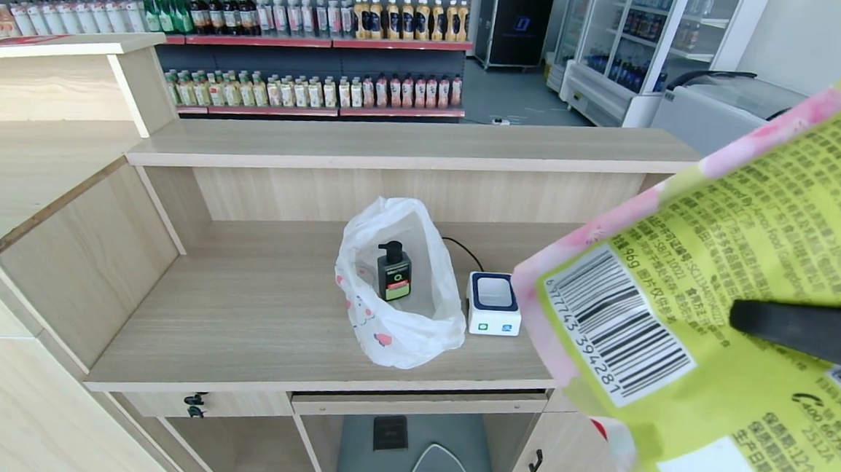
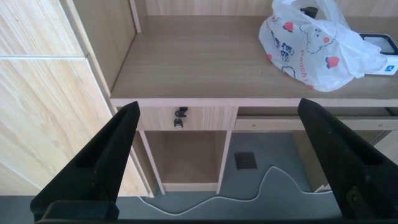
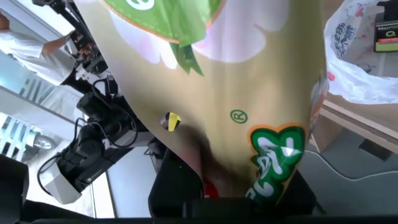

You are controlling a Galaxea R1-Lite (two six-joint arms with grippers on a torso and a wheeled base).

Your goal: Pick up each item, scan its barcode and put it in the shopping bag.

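Green-and-pink snack packet gripped by the right fingers, held high near the head camera, barcode shown, shopping bag stood open on the bench, black pump bottle seen inside, white scanner set just beside the bag, left fingers spread, nothing held

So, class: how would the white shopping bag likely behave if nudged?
The shopping bag looks thin and crinkled, so it would probably crumple rather than slide. The pump bottle standing upright inside may anchor it, yet is tall and might tip.
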